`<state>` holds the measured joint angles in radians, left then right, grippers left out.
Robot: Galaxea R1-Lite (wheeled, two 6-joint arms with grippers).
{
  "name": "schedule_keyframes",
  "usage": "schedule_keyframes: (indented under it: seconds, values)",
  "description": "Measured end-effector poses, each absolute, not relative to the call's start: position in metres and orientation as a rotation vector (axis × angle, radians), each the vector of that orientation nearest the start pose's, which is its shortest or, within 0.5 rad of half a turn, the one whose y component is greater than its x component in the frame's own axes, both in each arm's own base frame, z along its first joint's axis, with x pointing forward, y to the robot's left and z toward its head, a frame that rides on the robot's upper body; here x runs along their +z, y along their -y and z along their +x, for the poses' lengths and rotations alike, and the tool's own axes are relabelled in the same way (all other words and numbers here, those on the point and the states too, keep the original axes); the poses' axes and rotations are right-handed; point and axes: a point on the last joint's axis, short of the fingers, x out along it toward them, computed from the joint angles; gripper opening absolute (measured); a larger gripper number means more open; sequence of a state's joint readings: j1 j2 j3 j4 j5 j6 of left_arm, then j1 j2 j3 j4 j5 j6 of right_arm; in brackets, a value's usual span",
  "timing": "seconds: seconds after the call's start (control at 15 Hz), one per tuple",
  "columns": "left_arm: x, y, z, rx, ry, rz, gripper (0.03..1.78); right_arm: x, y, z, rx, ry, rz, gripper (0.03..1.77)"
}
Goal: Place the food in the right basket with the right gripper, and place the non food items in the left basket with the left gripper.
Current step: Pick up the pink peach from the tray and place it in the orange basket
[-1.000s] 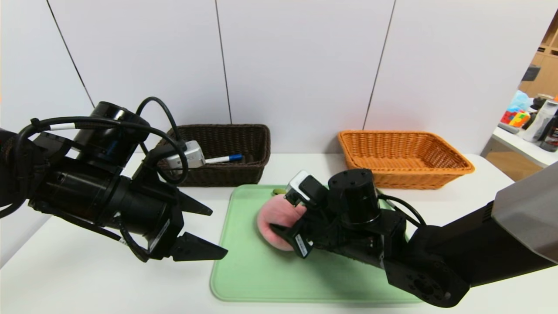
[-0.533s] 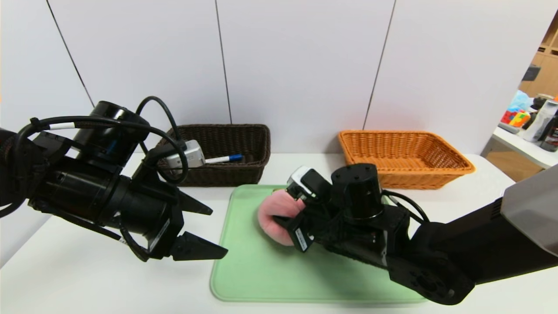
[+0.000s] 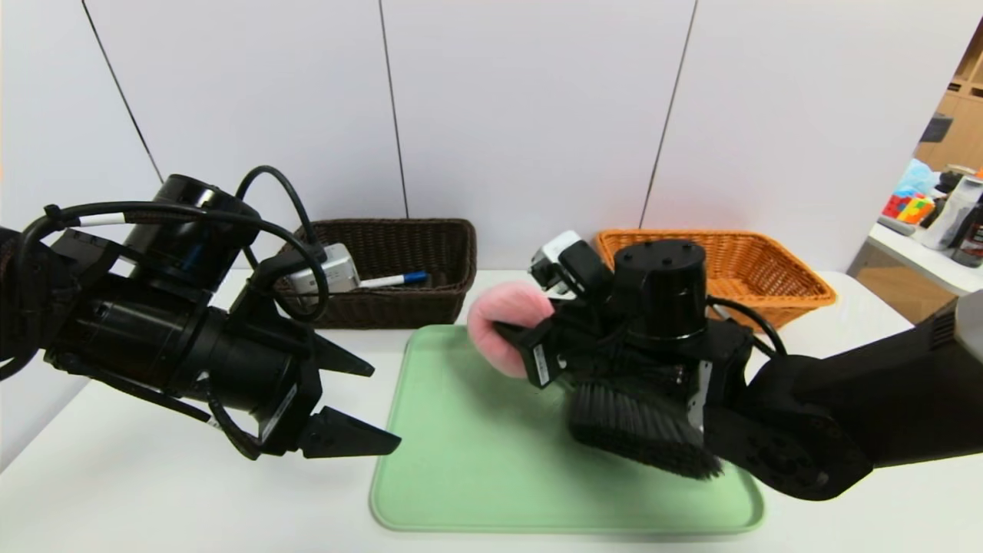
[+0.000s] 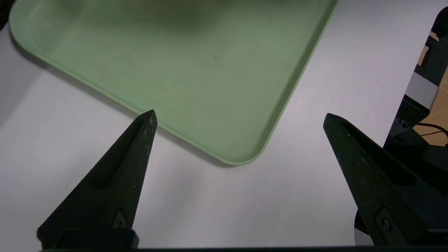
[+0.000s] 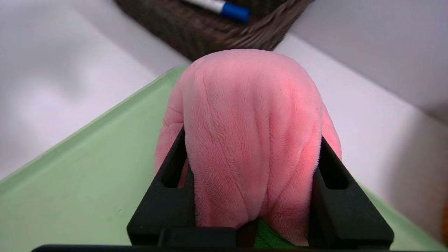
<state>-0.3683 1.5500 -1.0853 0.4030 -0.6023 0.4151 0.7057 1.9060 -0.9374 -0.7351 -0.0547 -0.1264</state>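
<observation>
The right gripper (image 5: 252, 134) is closed on the pink plush peach (image 3: 495, 311), one finger pressed into either side, so that the soft body bulges forward past the fingertips; a patch of green fabric (image 5: 271, 238) shows at the peach's base, between the fingers. Gripper and peach are above the green tray (image 3: 476, 476), near its far left corner in the head view. Beneath the right gripper's arm, on the near side, the dark bristles of the hand brush (image 3: 637, 430) are visible over the tray; its handle is hidden. The orange-tan basket (image 3: 756, 313) stands beyond the right gripper and to its right, partly covered by the arm, and the visible part of its interior holds nothing. The dark brown basket (image 3: 399, 309) stands beyond the right gripper and to its left, with the white marker pen (image 3: 393, 280) inside, its blue cap directed toward the right. The left gripper (image 3: 385, 408) is parked to the left of the tray, its jaws wide apart with nothing between them, pointing toward the tray's left edge; the dark brown basket lies beyond it. Both baskets and the tray rest on the white surface (image 3: 230, 511).
</observation>
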Motion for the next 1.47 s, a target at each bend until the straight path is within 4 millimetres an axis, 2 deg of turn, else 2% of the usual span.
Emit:
schedule_keyframes:
  seconds: [0.33, 0.73, 1.07, 1.27, 1.47]
  values:
    - [0.215, 0.101, 0.226, -1.075, -0.687, 0.252, 1.69, 0.188, -0.194, 0.295, 0.536, -0.123, -0.175, 0.79]
    - [0.216, 0.101, 0.226, -1.074, -0.682, 0.252, 1.69, 0.218, -0.116, 0.321, 0.301, -0.13, -0.158, 0.79]
    - [0.216, 0.101, 0.226, -1.074, -0.682, 0.251, 1.69, 0.216, -0.063, 0.336, 0.15, -0.206, -0.156, 0.79]
    - [0.216, 0.101, 0.226, -1.073, -0.684, 0.251, 1.69, 0.21, -0.04, 0.345, 0.085, -0.247, -0.151, 0.79]
    - [0.216, 0.101, 0.226, -1.073, -0.685, 0.25, 1.69, 0.202, -0.029, 0.358, 0.05, -0.267, -0.148, 0.79]
